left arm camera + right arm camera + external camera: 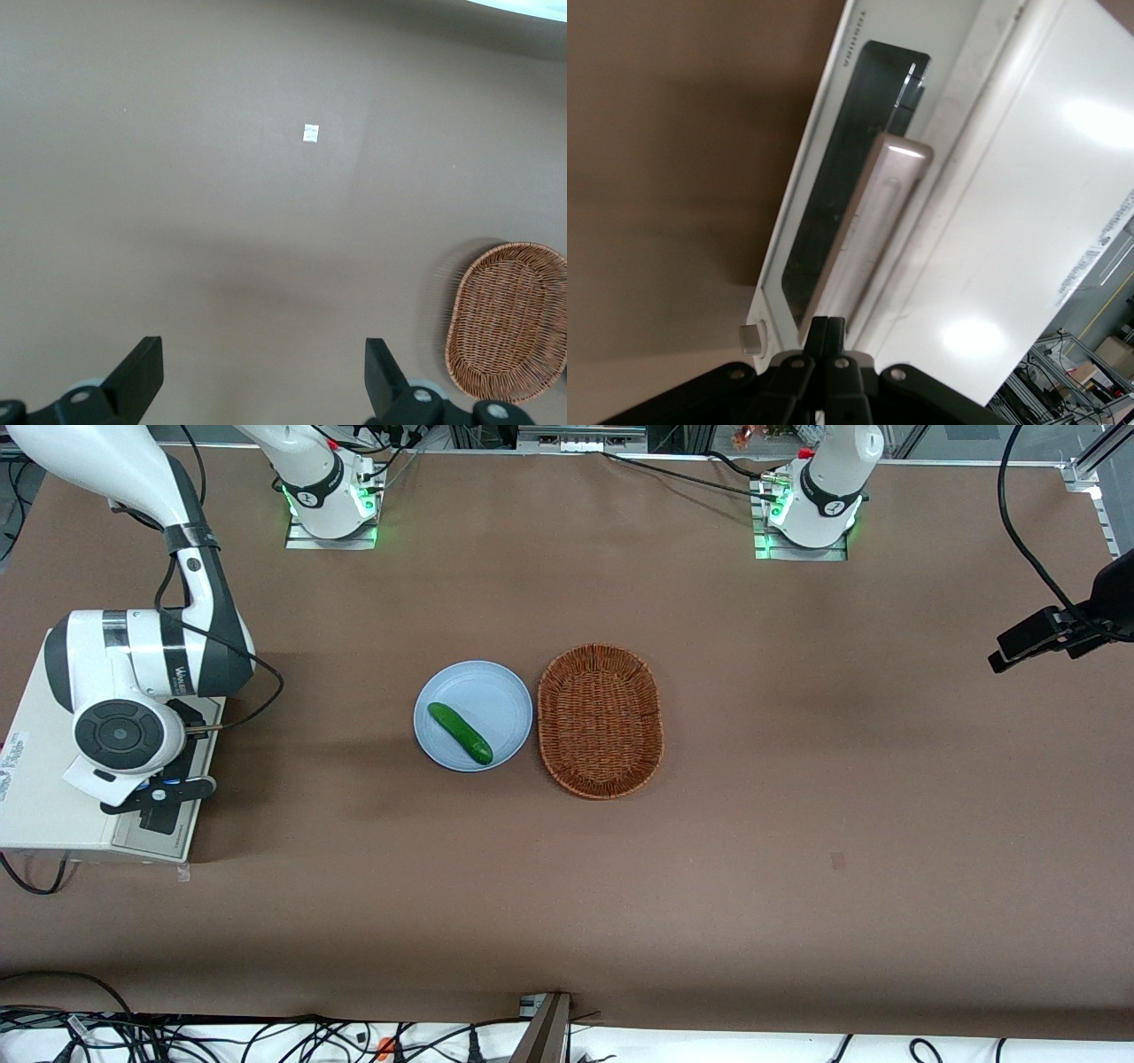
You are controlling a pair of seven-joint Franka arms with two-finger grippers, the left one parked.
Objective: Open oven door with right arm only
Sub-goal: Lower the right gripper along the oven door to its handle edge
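The oven door (833,221) (grey frame, dark glass, silver bar handle (868,230)) sits on the cream toaster oven (53,815) at the working arm's end of the tabletop (797,824). The gripper (827,332) hovers just above the handle, fingers (819,341) clenched together, grasping nothing. The right arm (133,682) overhangs the oven.

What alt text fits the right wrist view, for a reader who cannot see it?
The gripper, fingers shut, sits at the end of the silver bar handle on the oven door, whose dark glass window faces the brown table; the cream-white oven top runs alongside.
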